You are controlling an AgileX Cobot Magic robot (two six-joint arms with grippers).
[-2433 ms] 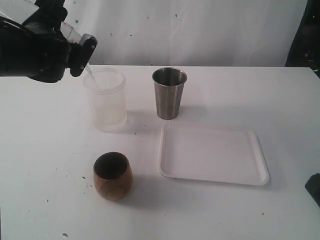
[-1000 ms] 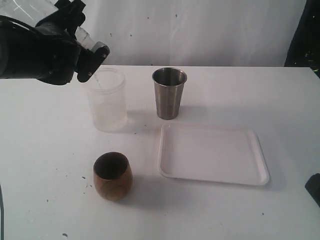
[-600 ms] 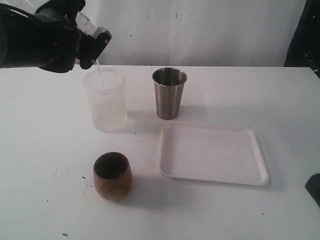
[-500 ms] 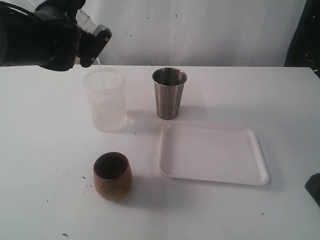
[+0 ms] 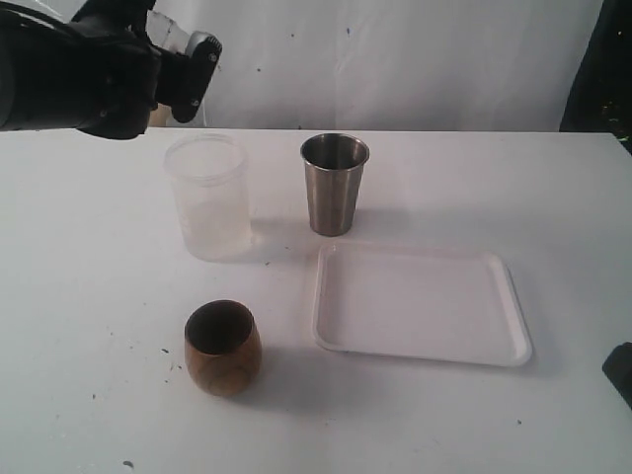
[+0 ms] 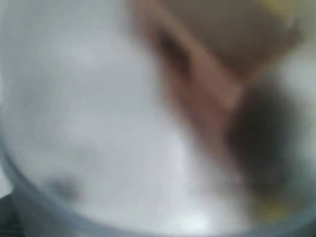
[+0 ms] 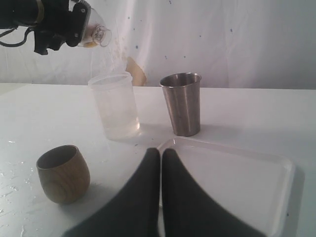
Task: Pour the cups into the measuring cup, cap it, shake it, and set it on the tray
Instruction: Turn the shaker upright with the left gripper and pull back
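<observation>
My left gripper (image 5: 183,59) hangs high at the back left, shut on a clear cup (image 5: 168,32), which is tilted over a frosted plastic cup (image 5: 207,196). In the right wrist view the held cup (image 7: 96,32) shows its rounded clear end. The left wrist view is a blur behind the cup's clear wall (image 6: 44,205). The steel tumbler (image 5: 334,183) stands upright behind the white tray (image 5: 425,306). The brown wooden cup (image 5: 222,348) sits at the front left. My right gripper (image 7: 161,152) is shut and empty, well above the table.
The frosted cup (image 7: 114,104) holds a little clear liquid. A white backdrop runs behind the table. Small dark specks dot the tabletop near the wooden cup (image 7: 63,174). A dark shape (image 5: 620,373) sits at the right edge.
A thin stream ran from the held cup into the frosted cup; none shows now. My left gripper has risen a little and tipped back. Nothing else moved.
</observation>
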